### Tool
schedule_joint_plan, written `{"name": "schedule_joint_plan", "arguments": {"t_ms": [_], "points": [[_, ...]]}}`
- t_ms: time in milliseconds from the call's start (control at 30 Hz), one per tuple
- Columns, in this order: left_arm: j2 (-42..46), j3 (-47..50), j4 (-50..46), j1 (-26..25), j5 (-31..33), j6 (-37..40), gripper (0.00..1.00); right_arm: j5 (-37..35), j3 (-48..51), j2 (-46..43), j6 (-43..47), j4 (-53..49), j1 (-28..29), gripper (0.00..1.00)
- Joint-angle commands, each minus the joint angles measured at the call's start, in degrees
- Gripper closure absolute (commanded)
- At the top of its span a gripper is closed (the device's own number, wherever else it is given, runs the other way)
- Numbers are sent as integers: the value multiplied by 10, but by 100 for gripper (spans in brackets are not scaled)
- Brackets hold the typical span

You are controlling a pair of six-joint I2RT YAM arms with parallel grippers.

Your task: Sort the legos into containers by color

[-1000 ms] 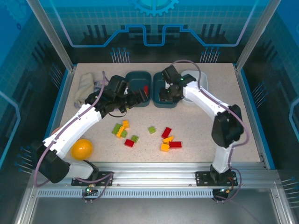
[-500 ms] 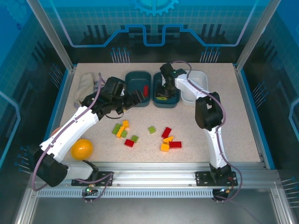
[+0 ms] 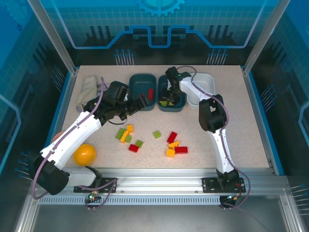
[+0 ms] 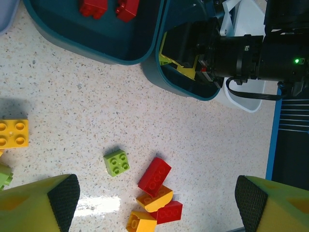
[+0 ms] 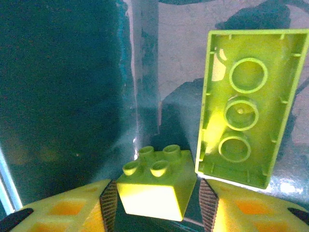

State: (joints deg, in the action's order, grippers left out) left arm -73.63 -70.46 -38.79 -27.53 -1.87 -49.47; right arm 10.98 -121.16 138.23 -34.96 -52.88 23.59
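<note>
Right arm (image 3: 212,116) folded in since a second ago, elbow pulled toward centre. Right tool (image 3: 166,96) now low inside middle dark teal shallow plastic tray (image 3: 179,107), upper centre of frame. Pads opening around small light green square brick (image 5: 154,191), beside upturned long green brick (image 5: 246,101). Left tool (image 3: 141,100) spread wide, empty, over worktop (image 3: 231,125). Green drop judged imminent. Loose red, yellow, green bricks (image 3: 171,145) wait mid-frame.

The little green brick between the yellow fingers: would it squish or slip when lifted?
Probably no squishing: the little green brick shows crisp edges and studs between the pads of the right gripper, so it looks stiff. Its shiny plastic might slip, though the flat sides suit the pads.
</note>
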Motion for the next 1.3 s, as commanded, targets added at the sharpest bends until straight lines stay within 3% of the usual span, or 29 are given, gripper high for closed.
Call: {"name": "schedule_joint_plan", "arguments": {"t_ms": [0,233,367,533,667,833,1067,1267], "points": [[22,12,-18,1,7,-4,12,-16,-14,-39,4,-18,-2,48],[48,29,-50,1,16,4,12,-92,35,-171,22,-19,23,52],[59,46,-80,-2,4,32,12,-130,165,-289,45,-8,66,50],[84,92,-90,-22,-16,65,12,-160,373,-411,60,-32,142,33],[101,138,-86,-42,-28,63,13,-145,503,-481,37,-36,188,33],[104,164,-69,-65,-35,42,13,-47,573,-495,-49,0,184,37],[85,157,-54,-92,-37,29,13,-32,607,-487,-155,48,158,47],[90,155,-59,-96,-33,29,13,-15,632,-477,-219,84,141,43]]}}
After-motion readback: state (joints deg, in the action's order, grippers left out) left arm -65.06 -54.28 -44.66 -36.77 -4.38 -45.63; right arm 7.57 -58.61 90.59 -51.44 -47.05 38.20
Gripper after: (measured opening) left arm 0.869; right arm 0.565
